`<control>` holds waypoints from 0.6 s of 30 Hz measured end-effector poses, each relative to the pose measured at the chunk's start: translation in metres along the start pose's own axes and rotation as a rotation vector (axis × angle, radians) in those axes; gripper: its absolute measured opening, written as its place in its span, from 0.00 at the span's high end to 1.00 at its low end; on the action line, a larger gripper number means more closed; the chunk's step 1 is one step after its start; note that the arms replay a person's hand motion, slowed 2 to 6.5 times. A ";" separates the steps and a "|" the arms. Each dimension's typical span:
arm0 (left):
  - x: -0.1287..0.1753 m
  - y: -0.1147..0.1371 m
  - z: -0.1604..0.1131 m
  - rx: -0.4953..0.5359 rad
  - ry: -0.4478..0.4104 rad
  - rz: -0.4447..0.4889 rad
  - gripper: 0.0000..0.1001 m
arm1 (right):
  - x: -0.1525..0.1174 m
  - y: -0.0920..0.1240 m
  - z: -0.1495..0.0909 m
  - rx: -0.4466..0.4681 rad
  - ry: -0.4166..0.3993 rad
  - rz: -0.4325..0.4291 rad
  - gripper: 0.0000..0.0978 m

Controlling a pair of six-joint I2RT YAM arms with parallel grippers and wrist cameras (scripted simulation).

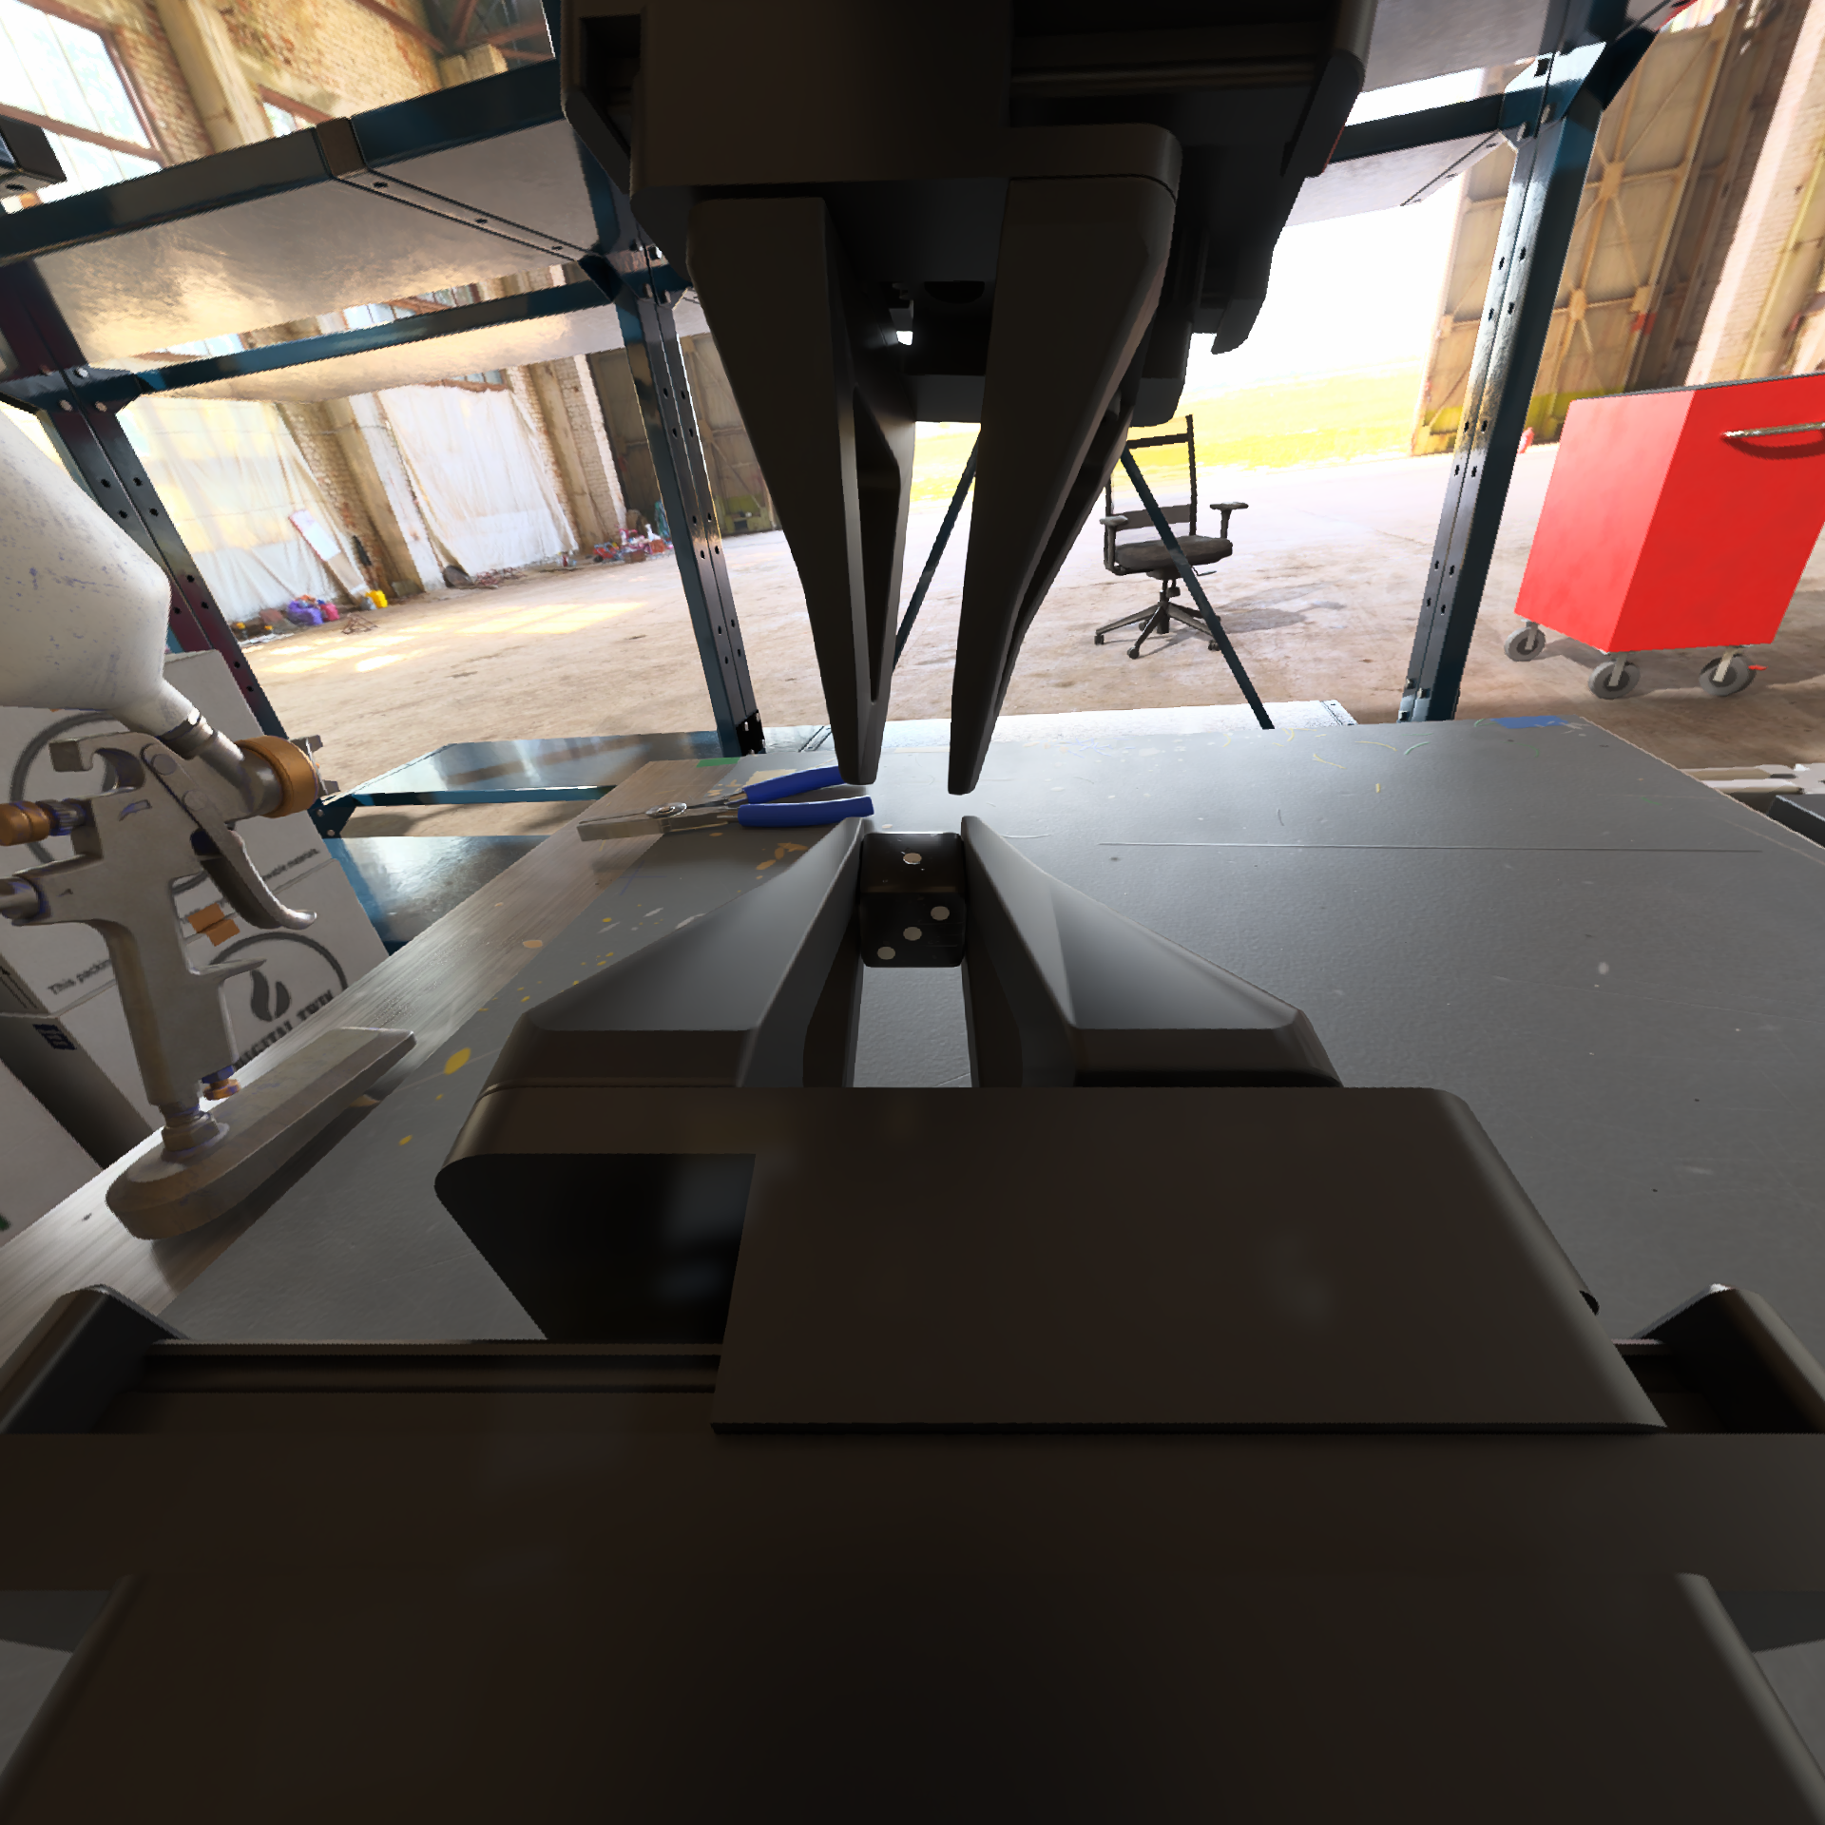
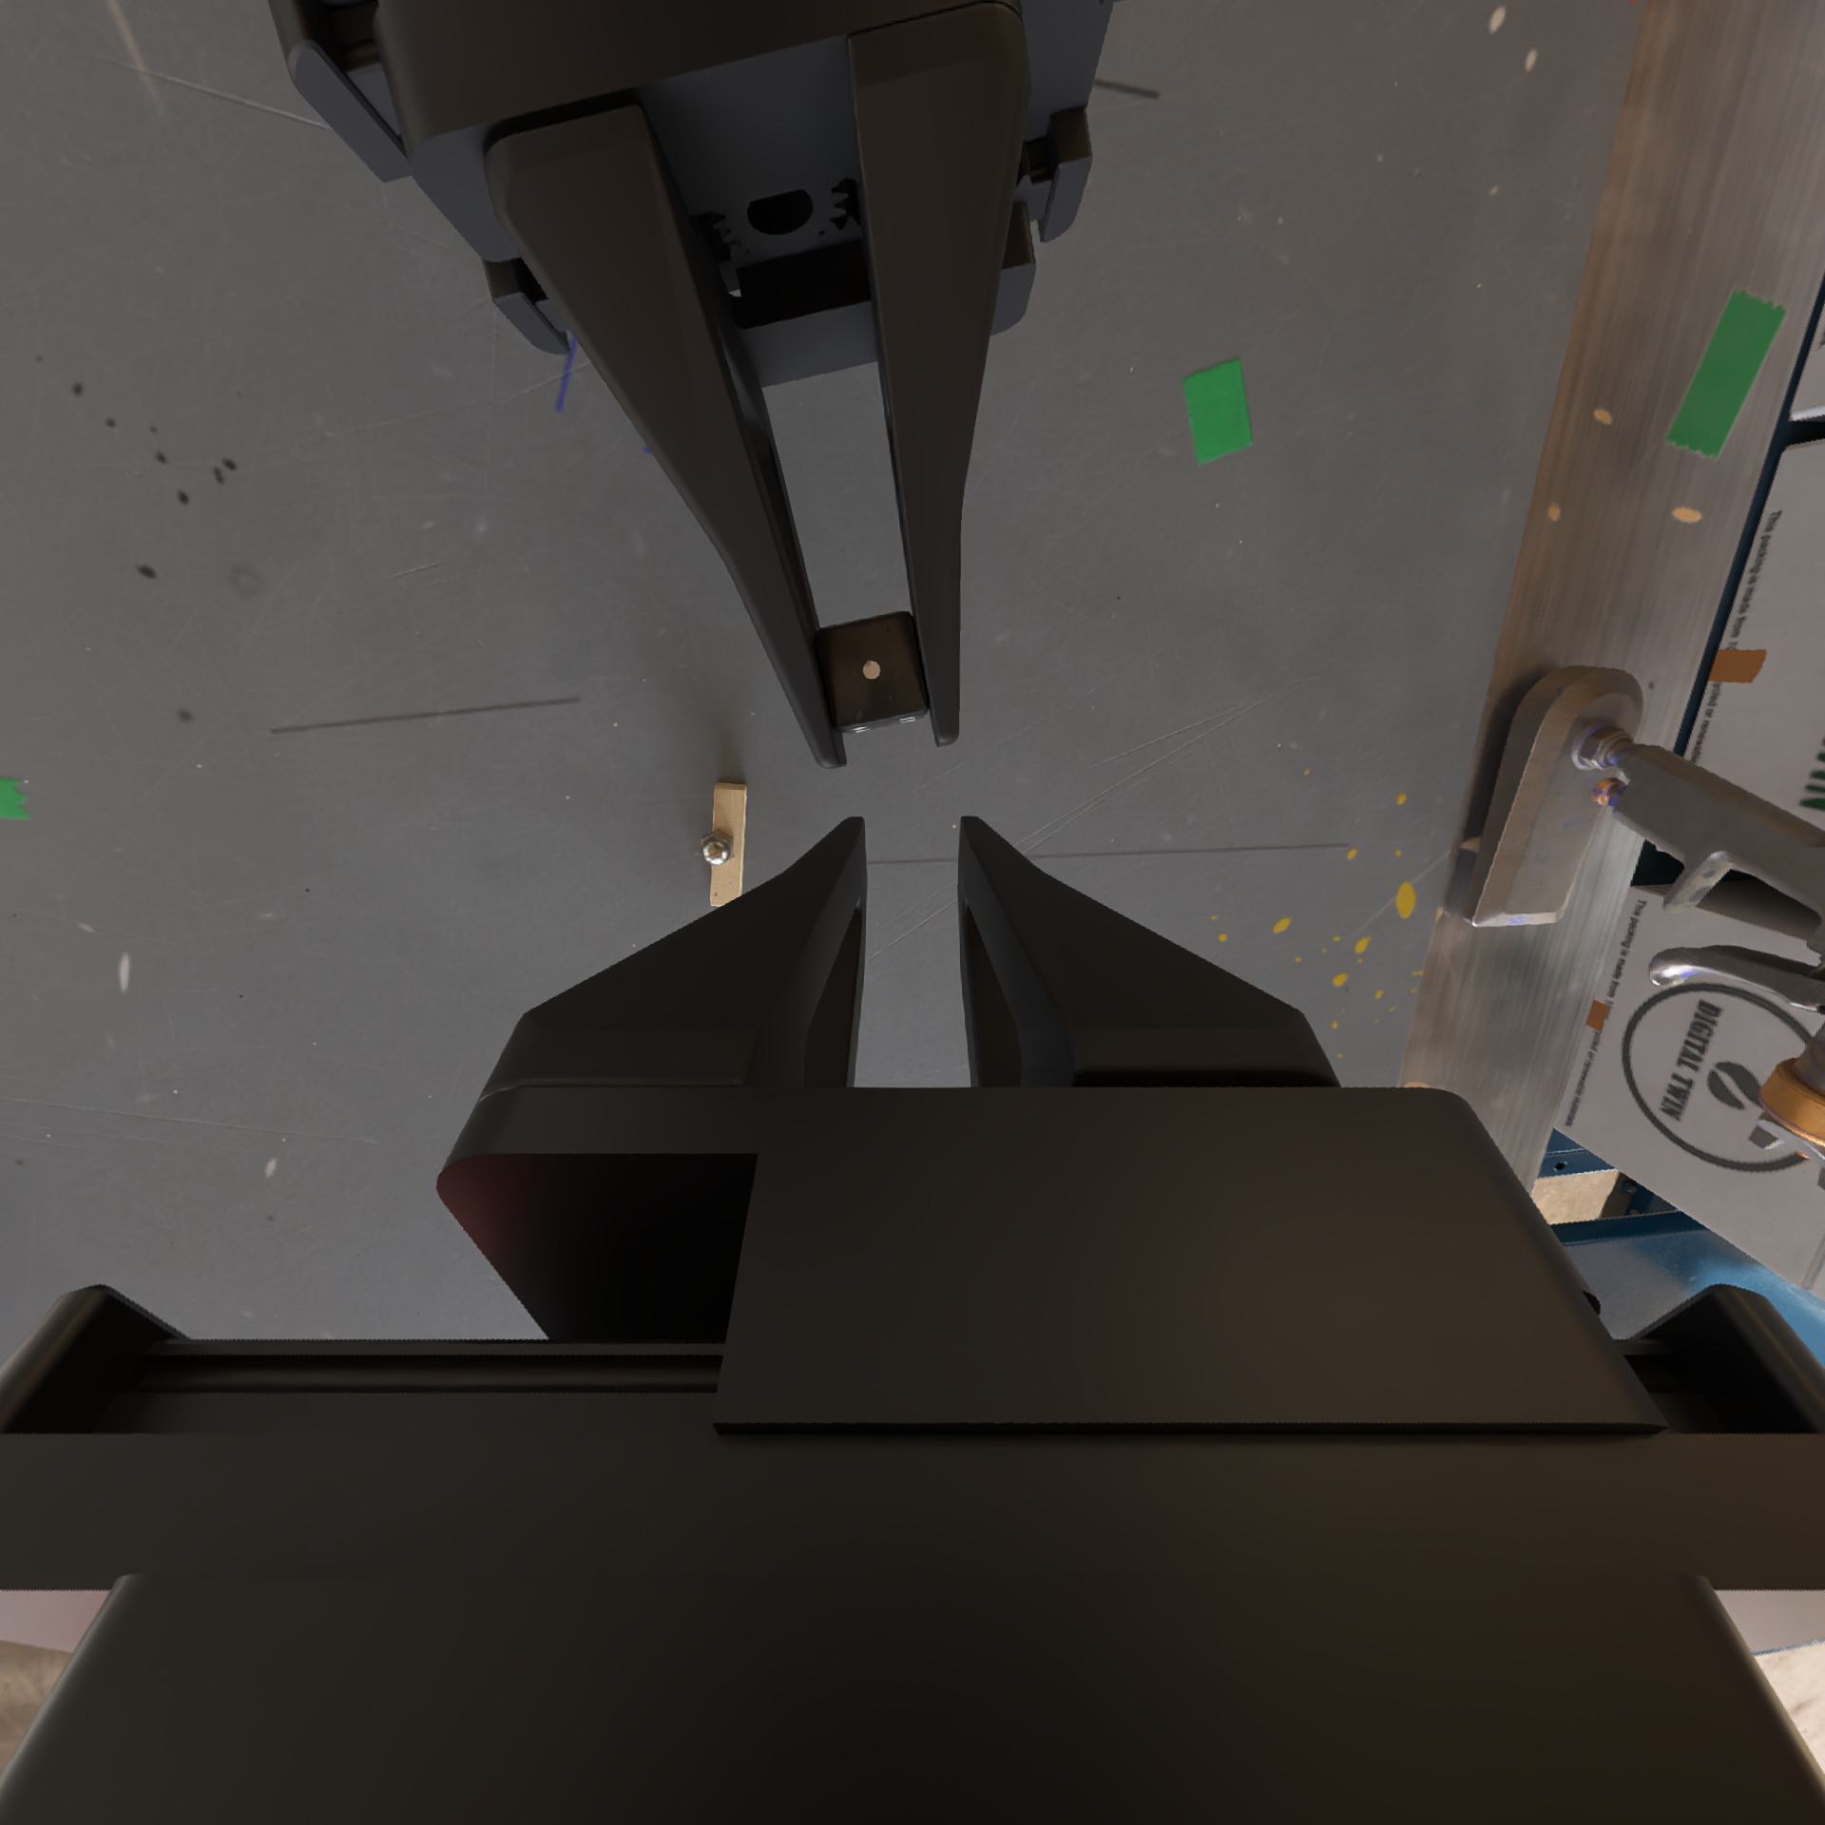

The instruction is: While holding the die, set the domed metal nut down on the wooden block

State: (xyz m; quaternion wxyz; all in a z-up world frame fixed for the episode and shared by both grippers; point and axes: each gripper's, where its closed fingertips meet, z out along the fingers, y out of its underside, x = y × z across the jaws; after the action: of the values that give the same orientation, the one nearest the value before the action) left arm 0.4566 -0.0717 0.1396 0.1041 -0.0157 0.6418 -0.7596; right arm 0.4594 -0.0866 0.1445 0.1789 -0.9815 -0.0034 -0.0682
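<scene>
My left gripper is shut on a black die with pale pips, held above the grey table. In the right wrist view the same gripper comes in from the top with the die between its fingertips. My right gripper is open with a narrow gap and empty. It hangs just above and in front of the left gripper's tips in the left wrist view. A small domed metal nut sits on a thin wooden block on the table, just left of my right fingertips.
A metal spray gun on a stand rests on the brushed metal strip at the table's edge. Blue-handled pliers lie on that strip. Green tape patches mark the table. A red cart and an office chair stand beyond.
</scene>
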 end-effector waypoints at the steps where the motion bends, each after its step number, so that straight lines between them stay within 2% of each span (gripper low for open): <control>1: 0.000 0.000 0.000 0.000 0.000 0.000 0.84 | 0.000 0.000 0.000 0.000 0.000 0.000 0.84; 12: -0.005 0.001 -0.001 -0.010 -0.026 0.018 0.84 | 0.001 0.001 -0.001 0.000 0.018 0.007 0.85; 18: -0.011 0.001 -0.003 -0.020 -0.055 0.031 0.84 | 0.001 0.011 0.000 0.016 0.049 0.046 0.83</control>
State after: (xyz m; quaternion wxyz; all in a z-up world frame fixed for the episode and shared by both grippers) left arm 0.4671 -0.0672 0.1398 0.1333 -0.0275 0.6465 -0.7507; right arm 0.4611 -0.0964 0.1409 0.1882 -0.9779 0.0229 -0.0878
